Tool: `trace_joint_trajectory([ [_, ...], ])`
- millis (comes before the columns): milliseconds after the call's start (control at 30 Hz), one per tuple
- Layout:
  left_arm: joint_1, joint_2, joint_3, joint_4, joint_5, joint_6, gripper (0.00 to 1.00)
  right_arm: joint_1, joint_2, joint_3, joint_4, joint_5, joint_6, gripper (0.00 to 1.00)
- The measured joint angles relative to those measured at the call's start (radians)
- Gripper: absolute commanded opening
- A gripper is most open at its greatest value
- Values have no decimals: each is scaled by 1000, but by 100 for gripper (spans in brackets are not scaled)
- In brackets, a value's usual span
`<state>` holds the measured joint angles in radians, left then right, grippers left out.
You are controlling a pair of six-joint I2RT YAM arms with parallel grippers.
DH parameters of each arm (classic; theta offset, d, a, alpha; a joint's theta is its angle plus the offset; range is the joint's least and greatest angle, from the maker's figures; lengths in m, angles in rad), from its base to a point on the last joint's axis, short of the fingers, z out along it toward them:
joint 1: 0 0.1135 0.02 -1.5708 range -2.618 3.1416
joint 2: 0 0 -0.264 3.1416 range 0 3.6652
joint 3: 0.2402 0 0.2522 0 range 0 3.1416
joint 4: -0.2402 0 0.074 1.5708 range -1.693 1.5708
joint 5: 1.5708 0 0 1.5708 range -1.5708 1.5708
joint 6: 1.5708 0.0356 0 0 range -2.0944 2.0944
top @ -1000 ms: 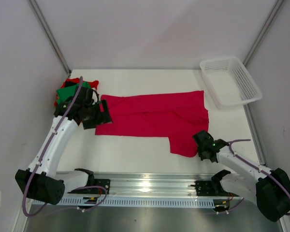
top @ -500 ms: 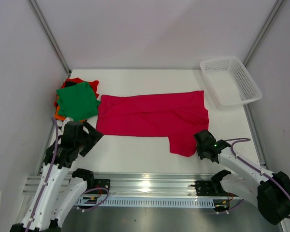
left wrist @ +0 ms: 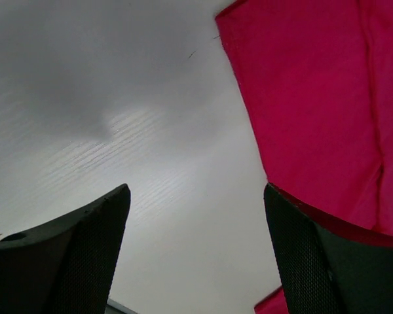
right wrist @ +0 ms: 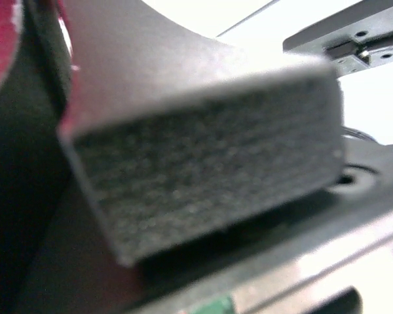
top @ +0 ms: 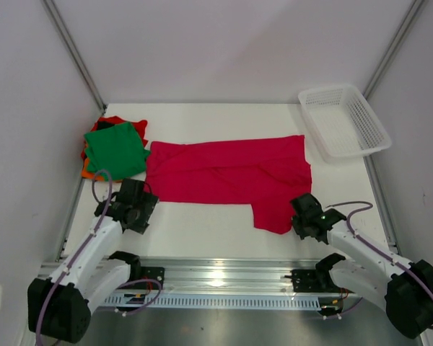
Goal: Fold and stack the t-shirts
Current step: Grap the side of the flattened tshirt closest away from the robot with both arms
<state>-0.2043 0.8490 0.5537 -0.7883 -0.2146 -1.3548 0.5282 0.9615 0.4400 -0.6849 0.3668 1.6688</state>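
**Item: crimson t-shirt** [top: 227,173]. It lies flat across the middle of the table [top: 202,227], partly folded into a long band. One flap hangs toward the near edge at its right end.

**Handling (a judgement):** light, limp cloth with no stiffness. It will sag and drag if lifted by a single point, and thin layers may slip apart. It is best taken at corners or along a fold edge, both ends at once, pinching all layers together.

**Item: stack of t-shirts**, far left corner. A green t-shirt [top: 115,148] is on top, folded square, with an orange one [top: 89,173] and a red one [top: 114,120] peeking out beneath.

**Left gripper** [top: 138,207]: fingers spread wide, nothing between them. It sits low over bare table just beside the crimson shirt's near-left corner.

**Right gripper** [top: 300,215]: pads pressed together at the right side of the hanging flap. Its wrist view is blurred, with red showing only at the edge, so whether cloth is caught cannot be told.

**Also present:** white mesh basket [top: 344,119], far right, close beside the crimson shirt.
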Motion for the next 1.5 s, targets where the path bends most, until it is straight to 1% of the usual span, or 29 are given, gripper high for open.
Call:
trace_joint_trajectory([
  [167,0,149,-2,93,-17,-69,85,-1,-35,23,-21,-11,-55,0],
  [300,0,248,22,126,-50,-103,85,-18,-86,26,-40,-17,-103,0],
  [467,0,296,68,128,-132,-151,85,-55,-108,26,-58,-35,-157,0],
  [800,0,309,97,94,-251,-230,86,-87,-108,42,-65,-55,-215,0],
  [967,0,410,156,89,-263,-235,86,-88,-108,47,-68,-58,-223,0],
  [1133,0,509,181,103,-249,-233,86,-94,-119,49,-92,-56,-222,0],
  [1167,0,535,189,105,-243,-233,81,-96,-124,49,-98,-55,-222,0],
  [1200,0,557,198,105,-240,-233,79,-98,-129,50,-104,-53,-222,0],
  [1300,0,616,232,106,-227,-229,83,-106,-134,57,-117,-48,-222,0],
  [1500,13,639,275,94,-230,-218,84,-110,-136,60,-126,-42,-211,0],
])
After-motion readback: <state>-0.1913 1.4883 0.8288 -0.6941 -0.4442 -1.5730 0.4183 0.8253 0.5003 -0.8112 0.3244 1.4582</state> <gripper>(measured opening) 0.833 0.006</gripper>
